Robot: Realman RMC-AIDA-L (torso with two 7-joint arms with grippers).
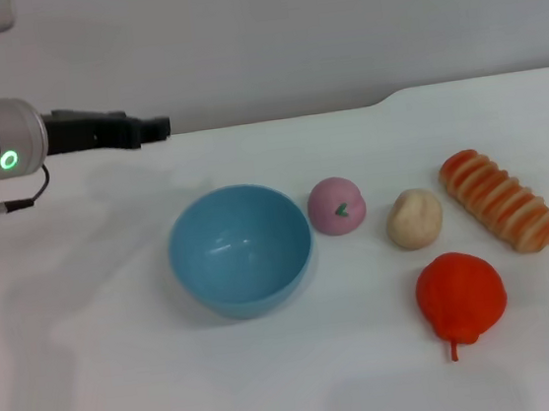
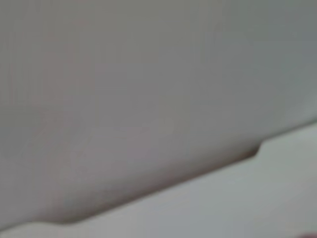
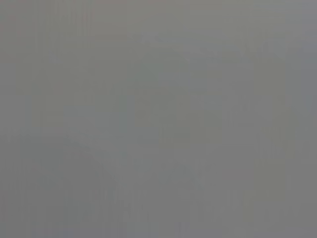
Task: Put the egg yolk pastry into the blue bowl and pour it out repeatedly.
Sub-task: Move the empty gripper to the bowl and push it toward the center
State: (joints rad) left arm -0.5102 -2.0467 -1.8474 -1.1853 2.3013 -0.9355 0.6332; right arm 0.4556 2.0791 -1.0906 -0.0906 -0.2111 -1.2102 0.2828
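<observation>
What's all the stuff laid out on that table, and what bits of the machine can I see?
Blue bowl: one, light blue, empty, left of the food.
Pink dome: one, pink with a green mark, just right of the bowl.
Egg yolk pastry: one, pale beige, between the dome and the roll.
Bread roll: one, orange-striped, far right.
Red fruit: one, red with a stem, nearest the front.
Table: one, white.
Left end effector: one, black, raised at upper left, away from everything.
Right end effector: not seen.
</observation>
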